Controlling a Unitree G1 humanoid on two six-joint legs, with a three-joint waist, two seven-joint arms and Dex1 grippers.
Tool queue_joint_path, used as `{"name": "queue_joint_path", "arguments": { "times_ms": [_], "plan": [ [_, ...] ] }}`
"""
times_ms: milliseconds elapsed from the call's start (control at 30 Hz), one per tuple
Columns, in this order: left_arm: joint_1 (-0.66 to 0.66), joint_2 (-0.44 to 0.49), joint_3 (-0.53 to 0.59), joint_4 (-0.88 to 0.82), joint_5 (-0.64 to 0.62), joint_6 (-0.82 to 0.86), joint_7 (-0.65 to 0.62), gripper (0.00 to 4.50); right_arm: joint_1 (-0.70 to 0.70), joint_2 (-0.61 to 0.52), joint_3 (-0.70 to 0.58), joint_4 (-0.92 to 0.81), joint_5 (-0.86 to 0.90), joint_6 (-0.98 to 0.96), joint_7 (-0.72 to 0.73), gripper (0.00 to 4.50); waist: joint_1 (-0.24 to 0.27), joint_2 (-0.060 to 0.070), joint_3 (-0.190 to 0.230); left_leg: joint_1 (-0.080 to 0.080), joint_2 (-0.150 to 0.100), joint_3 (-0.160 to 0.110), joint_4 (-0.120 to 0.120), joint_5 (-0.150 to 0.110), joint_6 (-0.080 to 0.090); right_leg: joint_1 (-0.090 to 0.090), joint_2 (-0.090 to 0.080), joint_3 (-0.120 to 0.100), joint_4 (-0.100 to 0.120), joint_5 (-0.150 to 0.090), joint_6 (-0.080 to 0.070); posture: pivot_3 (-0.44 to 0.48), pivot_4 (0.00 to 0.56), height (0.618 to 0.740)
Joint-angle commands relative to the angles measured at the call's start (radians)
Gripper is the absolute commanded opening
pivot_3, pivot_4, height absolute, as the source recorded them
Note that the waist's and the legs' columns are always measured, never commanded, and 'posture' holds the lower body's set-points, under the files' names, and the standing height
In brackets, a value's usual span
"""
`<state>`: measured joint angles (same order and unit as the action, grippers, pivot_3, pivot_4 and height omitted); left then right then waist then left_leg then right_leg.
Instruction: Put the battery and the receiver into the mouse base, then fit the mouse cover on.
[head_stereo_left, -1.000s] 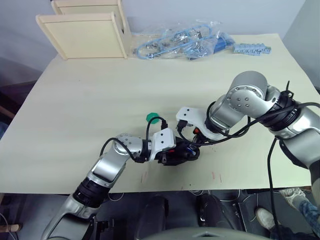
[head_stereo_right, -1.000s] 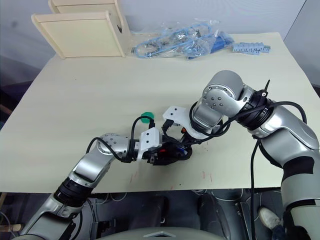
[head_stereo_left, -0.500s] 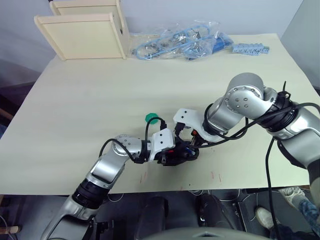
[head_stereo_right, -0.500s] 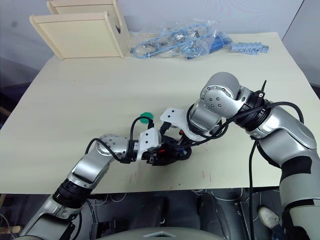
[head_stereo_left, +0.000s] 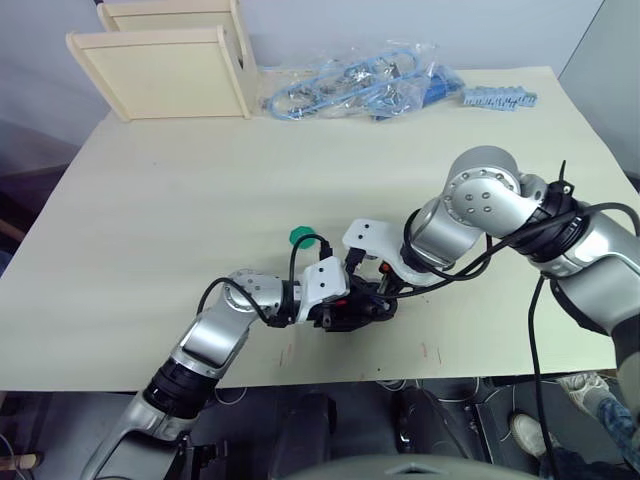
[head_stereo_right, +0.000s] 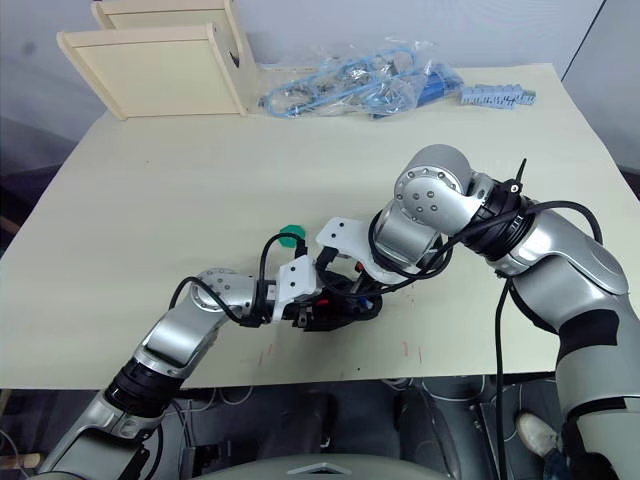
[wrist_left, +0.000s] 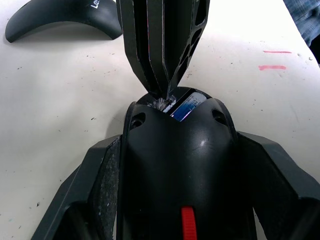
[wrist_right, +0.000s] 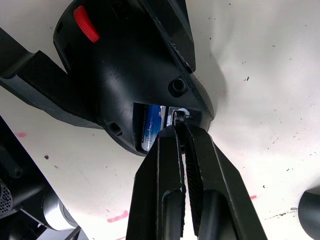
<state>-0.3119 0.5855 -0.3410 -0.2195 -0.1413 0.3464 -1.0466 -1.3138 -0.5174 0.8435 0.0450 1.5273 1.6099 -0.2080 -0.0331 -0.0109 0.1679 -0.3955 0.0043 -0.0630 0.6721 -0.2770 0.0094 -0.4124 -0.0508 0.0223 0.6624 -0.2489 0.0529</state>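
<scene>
1. While the mouse base (wrist_left: 177, 175) is clamped between the left gripper (wrist_left: 175, 200) fingers over the table's nearer half, the receiver (wrist_right: 179, 116) is pinched at the tips of the right gripper (wrist_right: 181, 131), whose fingers are pressed together on it over the open compartment.
2. The battery (wrist_right: 150, 127) is already seated in its bay, just beside the receiver slot; its blue-and-white label shows through the opening.
3. For this step, the receiver is best driven straight down its slot, with the fingertips kept off the battery and the compartment rim. The base's clamp should be held firm so the shell is not rocked by the push.
4. Whether the receiver is fully seated cannot be told.
5. The base shell is matte black moulded plastic, rounded, with screw recesses and a small red slider (wrist_right: 86, 24).
6. The mouse cover (wrist_left: 65, 20) lies apart on the table (head_stereo_left: 200, 180): smooth curved black shell, crescent edge.
7. The tabletop is pale and speckled, with faint red marks.
</scene>
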Motion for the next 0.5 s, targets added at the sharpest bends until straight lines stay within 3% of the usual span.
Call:
{"name": "queue_joint_path", "arguments": {
  "times_ms": [33, 233, 333, 500],
  "plan": [
    [0.008, -0.009, -0.020, -0.021, 0.001, 0.004, 0.003, 2.92, 0.024, 0.032, 0.002, 0.007, 0.033, 0.005, -0.016, 0.00, -0.001, 0.000, 0.000, 0.000, 0.000, 0.000, 0.000, 0.000, 0.000, 0.000, 0.000, 0.000, 0.000, 0.000, 0.000, 0.000, 0.150, 0.740],
    [0.012, -0.009, -0.020, -0.028, 0.000, 0.007, 0.006, 2.92, 0.035, 0.031, -0.007, 0.013, 0.044, 0.005, -0.027, 0.00, -0.002, 0.000, 0.000, 0.000, 0.000, 0.000, 0.000, 0.000, 0.000, 0.000, 0.000, 0.000, 0.000, 0.000, 0.000, 0.000, 0.150, 0.740],
    [0.017, -0.008, -0.020, -0.034, -0.001, 0.010, 0.007, 2.92, 0.038, 0.020, -0.013, 0.009, 0.044, 0.005, -0.026, 0.96, -0.002, 0.000, 0.000, 0.000, 0.000, 0.000, 0.000, 0.000, 0.000, 0.000, 0.000, 0.000, 0.000, 0.000, 0.000, 0.000, 0.150, 0.740],
    [0.020, -0.007, -0.018, -0.036, -0.002, 0.012, 0.007, 2.92, -0.002, -0.028, -0.030, 0.008, 0.035, 0.005, 0.004, 3.23, 0.000, 0.001, 0.000, -0.001, -0.001, 0.000, -0.001, 0.000, 0.000, 0.000, -0.001, 0.000, -0.001, 0.000, 0.000, 0.000, 0.150, 0.740]
  ]
}}
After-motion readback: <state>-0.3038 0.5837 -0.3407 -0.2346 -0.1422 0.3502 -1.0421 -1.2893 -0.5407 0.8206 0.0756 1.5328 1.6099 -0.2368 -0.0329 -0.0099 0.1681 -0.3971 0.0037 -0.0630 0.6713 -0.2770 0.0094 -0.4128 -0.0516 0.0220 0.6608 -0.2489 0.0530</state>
